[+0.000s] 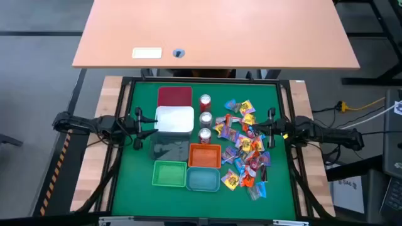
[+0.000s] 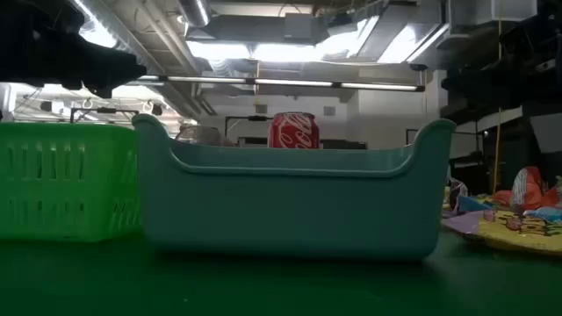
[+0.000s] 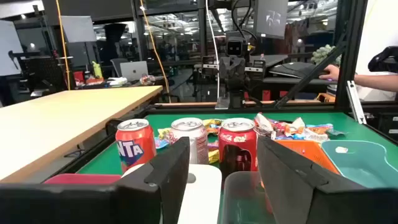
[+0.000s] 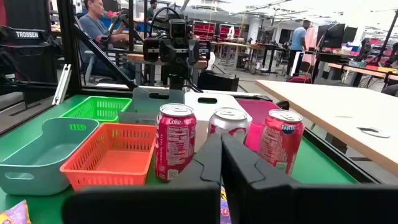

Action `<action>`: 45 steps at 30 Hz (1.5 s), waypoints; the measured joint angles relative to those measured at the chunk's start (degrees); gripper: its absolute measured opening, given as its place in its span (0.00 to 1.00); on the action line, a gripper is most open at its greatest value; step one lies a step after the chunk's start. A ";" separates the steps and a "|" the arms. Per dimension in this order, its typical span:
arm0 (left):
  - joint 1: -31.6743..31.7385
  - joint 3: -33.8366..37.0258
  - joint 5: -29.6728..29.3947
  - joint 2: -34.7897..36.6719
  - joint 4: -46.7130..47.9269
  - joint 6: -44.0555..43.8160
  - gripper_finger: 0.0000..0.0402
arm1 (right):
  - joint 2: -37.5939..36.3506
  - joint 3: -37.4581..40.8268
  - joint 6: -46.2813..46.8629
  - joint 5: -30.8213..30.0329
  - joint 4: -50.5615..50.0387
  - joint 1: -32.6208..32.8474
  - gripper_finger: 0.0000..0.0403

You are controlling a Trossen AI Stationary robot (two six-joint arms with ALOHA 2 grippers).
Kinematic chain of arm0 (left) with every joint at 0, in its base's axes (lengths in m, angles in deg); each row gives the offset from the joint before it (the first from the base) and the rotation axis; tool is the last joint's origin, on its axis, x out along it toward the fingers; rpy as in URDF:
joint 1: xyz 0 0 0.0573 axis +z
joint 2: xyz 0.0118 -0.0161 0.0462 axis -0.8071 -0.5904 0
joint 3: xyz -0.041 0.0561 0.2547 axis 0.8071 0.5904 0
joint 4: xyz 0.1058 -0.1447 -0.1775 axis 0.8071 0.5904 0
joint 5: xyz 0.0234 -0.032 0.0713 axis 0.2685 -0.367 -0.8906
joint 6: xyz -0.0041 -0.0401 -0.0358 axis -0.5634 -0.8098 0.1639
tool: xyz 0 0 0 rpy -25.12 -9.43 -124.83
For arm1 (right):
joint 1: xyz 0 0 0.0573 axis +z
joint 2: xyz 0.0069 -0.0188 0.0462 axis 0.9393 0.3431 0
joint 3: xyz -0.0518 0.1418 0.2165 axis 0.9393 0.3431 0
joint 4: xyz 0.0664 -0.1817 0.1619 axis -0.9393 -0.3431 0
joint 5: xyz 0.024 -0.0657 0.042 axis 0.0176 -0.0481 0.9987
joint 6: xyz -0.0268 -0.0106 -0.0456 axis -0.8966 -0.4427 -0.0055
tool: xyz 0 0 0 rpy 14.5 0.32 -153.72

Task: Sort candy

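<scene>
Starting from our right gripper (image 1: 269, 127), we find its fingers pressed together and empty, hovering at the right side of the green mat, right at the edge of the candy (image 1: 246, 148). That pile spreads as a long strip running from beside the cans (image 1: 205, 118) toward the near edge of the table, so its long axis lies across the gripper's reach; the sweets sit just below and ahead of the fingertips. We judge the right arm by far the nearer one for a first pick, since it only needs to open and drop. Our left gripper (image 1: 139, 128) stands with its jaws partly open, holding nothing, over the white bin (image 1: 174, 119) on the far side of the bins from the candy. Between the two stand the three cans. In the right wrist view the candy is almost wholly hidden beneath the fingers. From the table-level view the candy shows beside the teal bin, and we can separate a few single wrappers.
</scene>
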 joint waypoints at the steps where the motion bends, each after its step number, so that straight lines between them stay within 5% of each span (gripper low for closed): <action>1: 0.00 0.00 0.00 0.00 0.00 0.00 0.44 | -0.01 0.01 0.00 0.00 -0.01 -0.01 0.01; 45: 0.00 -0.01 0.00 0.00 0.01 0.98 0.44 | -0.02 0.00 0.00 0.00 0.00 -0.02 0.01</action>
